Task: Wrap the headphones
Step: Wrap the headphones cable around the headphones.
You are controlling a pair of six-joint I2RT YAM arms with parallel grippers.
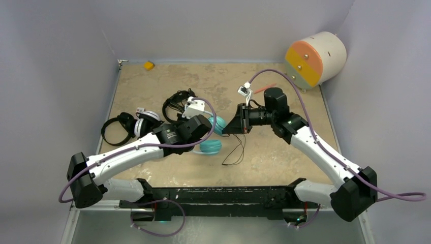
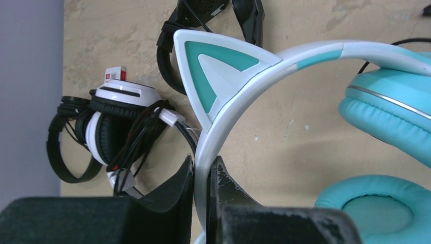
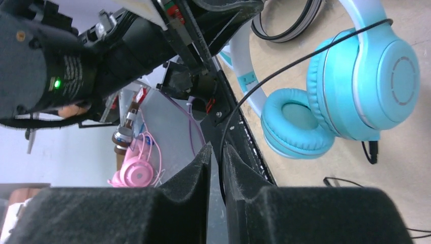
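The teal cat-ear headphones (image 1: 210, 146) are held up above the table's middle. My left gripper (image 2: 203, 160) is shut on their white headband (image 2: 234, 96), just below the cat ear. Both teal ear cups (image 3: 366, 76) show in the right wrist view. Their thin black cable (image 3: 284, 71) runs from the cup down between the fingers of my right gripper (image 3: 217, 148). Those jaws stand slightly open, with a narrow gap beside the cable. In the top view the right gripper (image 1: 226, 127) faces the left gripper (image 1: 203, 124) closely. Loose cable (image 1: 236, 152) loops on the table below.
White-and-black headphones (image 1: 145, 119), black headphones (image 1: 114, 129) and a black pair with red accents (image 1: 175, 104) lie at the left, their cables bundled. A cream and orange cylinder (image 1: 315, 58) leans at the back right. A thin red stick (image 1: 264, 87) and a small yellow object (image 1: 148, 65) lie behind.
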